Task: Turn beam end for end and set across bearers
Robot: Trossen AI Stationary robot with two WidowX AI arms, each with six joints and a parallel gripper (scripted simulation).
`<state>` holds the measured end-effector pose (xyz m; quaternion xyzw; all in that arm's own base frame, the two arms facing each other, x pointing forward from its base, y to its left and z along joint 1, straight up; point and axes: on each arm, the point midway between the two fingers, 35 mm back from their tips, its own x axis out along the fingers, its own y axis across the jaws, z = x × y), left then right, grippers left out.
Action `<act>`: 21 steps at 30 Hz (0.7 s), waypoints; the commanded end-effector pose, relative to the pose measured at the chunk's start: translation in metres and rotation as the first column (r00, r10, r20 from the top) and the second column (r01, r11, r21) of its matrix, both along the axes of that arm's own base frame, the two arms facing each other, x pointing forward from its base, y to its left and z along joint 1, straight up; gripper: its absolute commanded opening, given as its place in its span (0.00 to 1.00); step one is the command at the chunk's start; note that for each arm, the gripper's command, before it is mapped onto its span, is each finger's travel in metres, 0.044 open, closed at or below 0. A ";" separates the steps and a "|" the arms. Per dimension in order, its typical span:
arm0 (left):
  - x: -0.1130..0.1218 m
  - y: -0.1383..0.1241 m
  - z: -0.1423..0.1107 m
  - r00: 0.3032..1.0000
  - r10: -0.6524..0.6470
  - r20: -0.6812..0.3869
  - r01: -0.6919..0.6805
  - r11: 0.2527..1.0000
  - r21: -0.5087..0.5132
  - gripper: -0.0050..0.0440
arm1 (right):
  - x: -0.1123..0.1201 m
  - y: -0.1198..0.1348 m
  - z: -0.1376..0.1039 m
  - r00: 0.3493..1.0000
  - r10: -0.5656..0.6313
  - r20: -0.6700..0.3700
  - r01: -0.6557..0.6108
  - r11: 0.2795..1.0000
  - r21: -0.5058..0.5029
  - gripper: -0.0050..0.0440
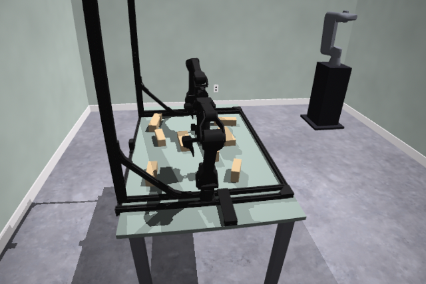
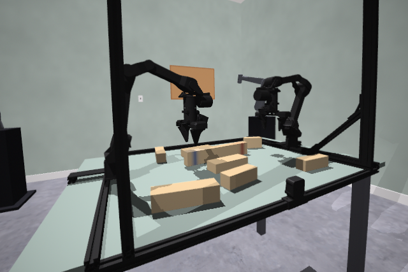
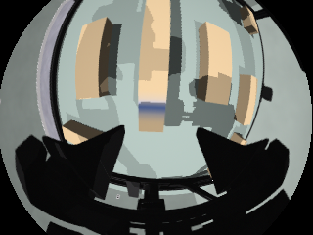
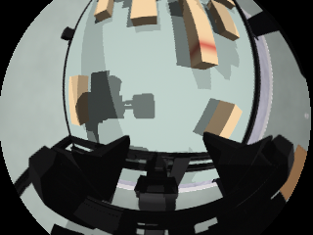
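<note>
The long wooden beam (image 2: pixel 215 152) (image 3: pixel 154 64) (image 4: pixel 196 29) (image 1: pixel 217 155) appears to lie flat on the table between two parallel shorter blocks, the near one (image 2: pixel 227 164) (image 3: pixel 218 64) (image 4: pixel 143 11) (image 1: pixel 182 138) and the far one (image 3: pixel 90 59) (image 1: pixel 229 140). They look like the bearers, but I cannot be certain. Its blue band (image 2: pixel 194 158) (image 3: pixel 152 107) is toward the left arm, its red band (image 2: pixel 243 148) (image 4: pixel 207 47) toward the right arm. My left gripper (image 2: pixel 191 142) (image 3: pixel 161 130) is open and empty, above the blue end. My right gripper (image 4: pixel 167 138) is open and empty, clear of the red end.
Other blocks stand around: one (image 2: pixel 238 177) beside the near bearer, a longer one (image 2: pixel 184 196) at the front, one (image 2: pixel 160 155) near the left arm, two (image 2: pixel 252 142) (image 2: pixel 312 162) by the right arm. Black rails (image 2: pixel 210 229) and uprights (image 2: pixel 115 65) frame the table.
</note>
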<state>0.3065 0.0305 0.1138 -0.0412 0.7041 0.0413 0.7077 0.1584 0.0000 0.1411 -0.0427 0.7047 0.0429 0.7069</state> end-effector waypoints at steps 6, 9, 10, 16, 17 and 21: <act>0.022 0.005 -0.004 1.000 -0.001 -0.005 0.001 1.000 0.000 0.94 | -0.001 0.000 0.000 1.000 -0.006 -0.003 0.006 1.000 0.000 1.00; 0.026 0.006 -0.005 1.000 -0.001 -0.005 0.001 1.000 0.000 0.94 | -0.001 0.000 0.000 1.000 -0.006 -0.003 0.006 1.000 0.000 1.00; 0.026 0.006 -0.005 1.000 -0.001 -0.005 0.001 1.000 0.000 0.94 | -0.001 0.000 0.000 1.000 -0.006 -0.003 0.006 1.000 0.000 1.00; 0.038 0.008 -0.007 1.000 -0.001 -0.005 0.001 1.000 0.000 0.94 | -0.001 0.000 0.000 1.000 -0.006 -0.003 0.006 1.000 0.000 1.00; 0.040 0.009 -0.007 1.000 -0.001 -0.005 0.001 1.000 0.000 0.94 | -0.001 0.000 0.000 1.000 -0.006 -0.003 0.006 1.000 0.000 1.00; 0.048 0.010 -0.008 1.000 -0.001 -0.005 0.001 1.000 0.000 0.94 | -0.001 0.000 0.000 1.000 -0.006 -0.003 0.006 1.000 0.000 1.00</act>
